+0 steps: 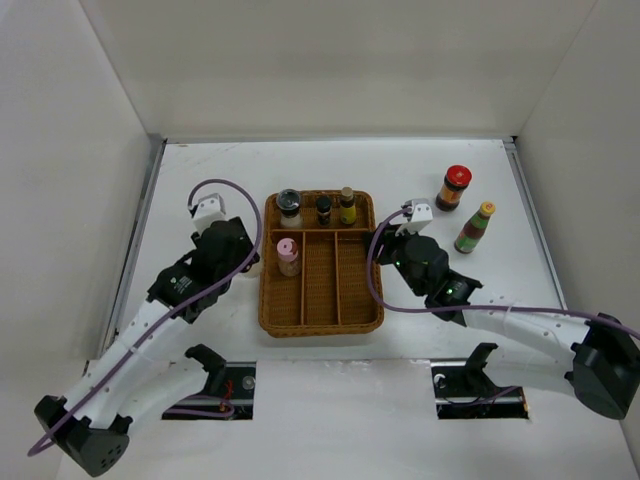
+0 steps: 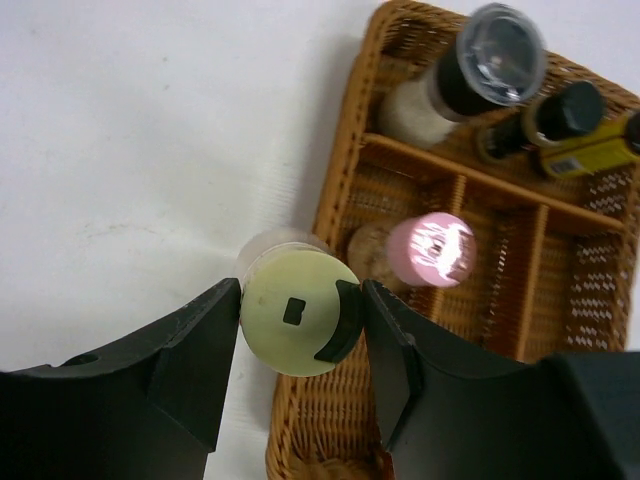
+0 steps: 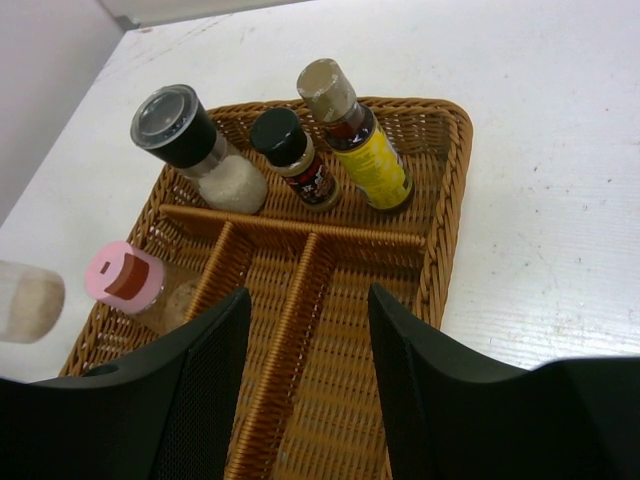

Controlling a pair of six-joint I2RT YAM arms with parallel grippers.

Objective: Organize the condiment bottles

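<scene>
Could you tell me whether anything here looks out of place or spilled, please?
Nothing looks spilled or tipped. Two bottles stand outside the tray, to its right: the red-lidded jar and the green-red bottle. The left fingers grip a pale-capped bottle at the tray's left rim.

The table (image 1: 200,180) is white and flat, with a few tiny dark specks on it. Three plain white walls stand round it: the back wall (image 1: 340,60), the left wall (image 1: 60,180) and the right wall (image 1: 590,120). A thin grey strip (image 1: 139,235) runs where the table meets the left wall. The light is bright and even, and the shadows are soft.
</scene>
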